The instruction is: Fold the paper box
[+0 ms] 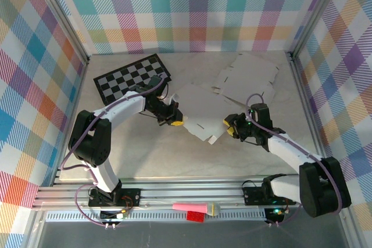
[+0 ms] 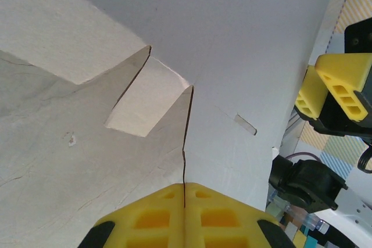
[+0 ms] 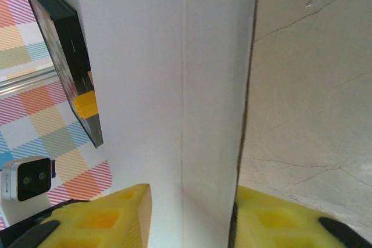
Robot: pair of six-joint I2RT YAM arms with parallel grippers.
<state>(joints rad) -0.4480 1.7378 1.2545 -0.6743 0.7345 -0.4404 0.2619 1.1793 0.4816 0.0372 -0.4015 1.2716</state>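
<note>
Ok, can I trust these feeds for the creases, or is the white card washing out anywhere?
Top external: even light, sharp, only a soft shadow under the paper box. Left wrist: crisp, the cut flap and slot stand out against grey shading. Right wrist: the box panel is bright and nearly flat, its crease faint but traceable.

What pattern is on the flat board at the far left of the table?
The board has a black-and-white checkerboard pattern, clearest in the top external view.
</note>
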